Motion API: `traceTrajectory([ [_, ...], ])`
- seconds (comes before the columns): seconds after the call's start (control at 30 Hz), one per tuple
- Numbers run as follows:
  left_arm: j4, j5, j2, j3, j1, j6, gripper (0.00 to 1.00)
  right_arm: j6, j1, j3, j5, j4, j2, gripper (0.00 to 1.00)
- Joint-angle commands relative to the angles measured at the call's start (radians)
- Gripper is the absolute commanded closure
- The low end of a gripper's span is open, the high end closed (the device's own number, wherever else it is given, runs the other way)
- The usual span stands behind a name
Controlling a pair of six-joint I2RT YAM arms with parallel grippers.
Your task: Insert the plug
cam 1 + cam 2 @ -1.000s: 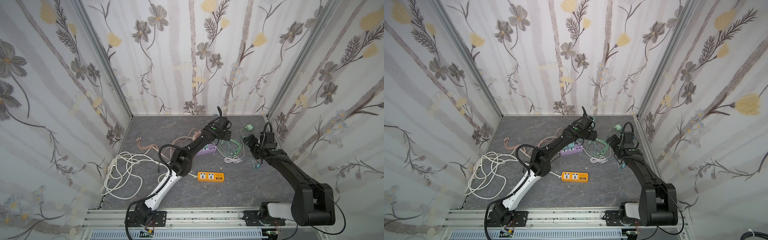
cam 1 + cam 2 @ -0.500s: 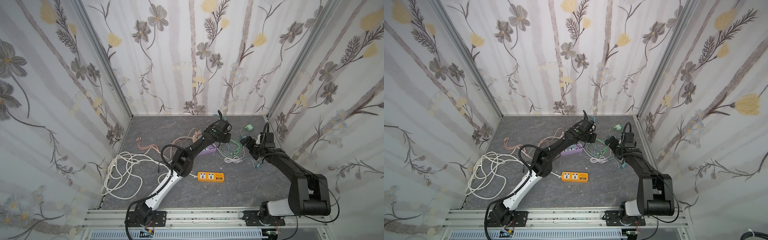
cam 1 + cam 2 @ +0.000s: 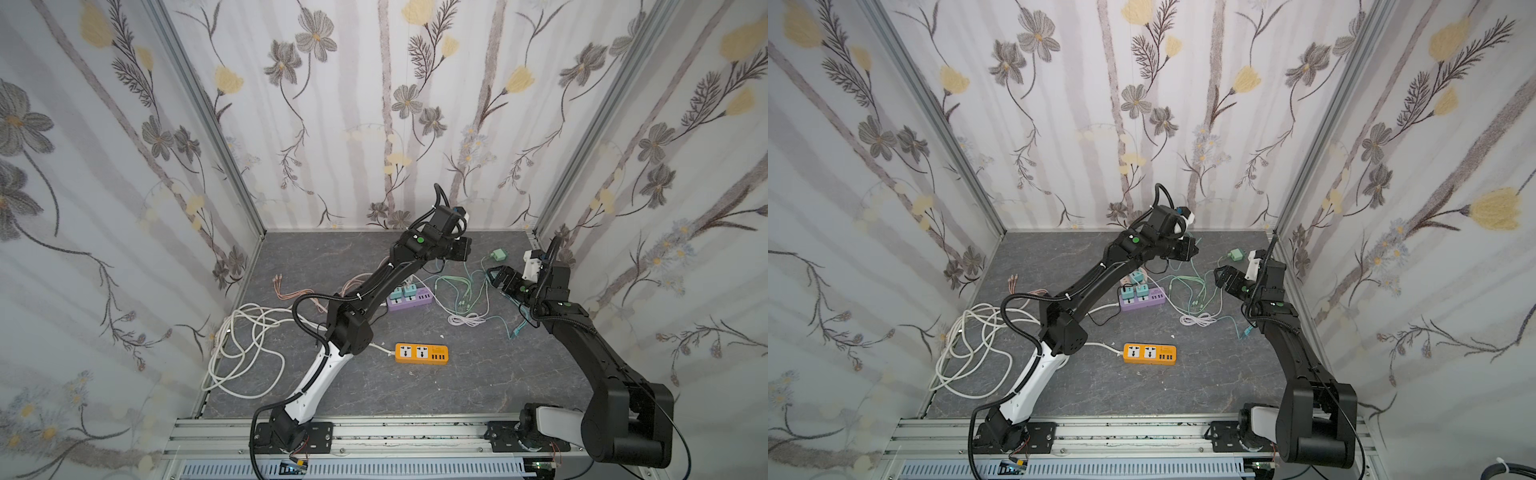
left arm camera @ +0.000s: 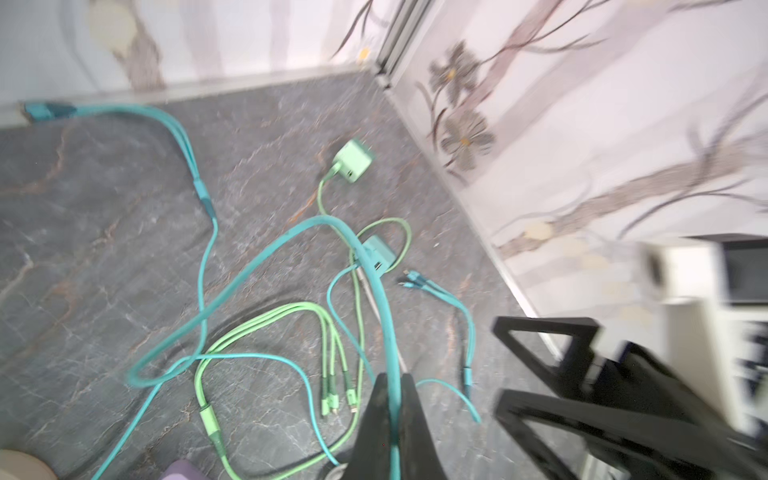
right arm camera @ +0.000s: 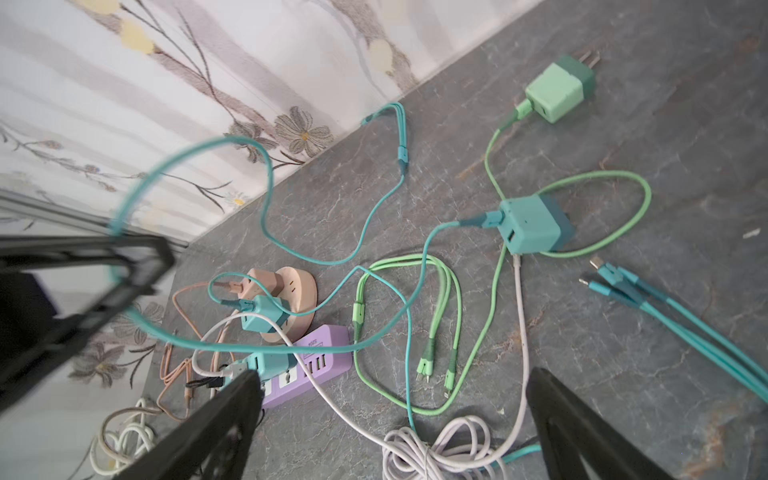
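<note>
Floral-papered walls box in a grey marbled bench (image 3: 478, 390) strewn with cables. Above it the left hand (image 4: 395, 379) is pinched tight on a teal cable (image 4: 381, 316), which runs to the teal charger plug (image 5: 532, 226) lying on the bench near a light-green charger (image 5: 555, 91). The right hand (image 3: 498, 276) hovers close by, spread wide and empty. I judge this the fetching step: next the plug needs gripping by its body, with its prongs turned toward a free socket, perhaps on the orange power strip (image 3: 422, 353). Its prongs are hidden. The left wrist view is smeared, and the left arm covers part of the purple power strip (image 3: 409, 298).
</note>
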Motion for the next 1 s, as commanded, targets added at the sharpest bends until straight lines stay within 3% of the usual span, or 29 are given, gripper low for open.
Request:
traceTrajectory([
  [0.0, 0.017, 0.063, -0.102, 0.027, -0.002, 0.017, 1.0, -0.164, 0.001, 0.015, -0.058, 0.044, -0.016, 0.01],
  [0.4, -0.02, 0.123, -0.239, 0.067, -0.001, 0.023, 1.0, -0.569, 0.012, 0.032, -0.246, -0.009, -0.032, 0.04],
  [0.7, -0.053, 0.111, -0.337, 0.067, -0.021, 0.015, 1.0, -0.544, 0.045, -0.031, -0.28, 0.031, -0.144, 0.03],
  [0.97, -0.192, -0.138, -0.508, 0.065, -0.03, 0.043, 1.0, -0.496, 0.093, -0.083, -0.271, 0.069, -0.264, 0.02],
])
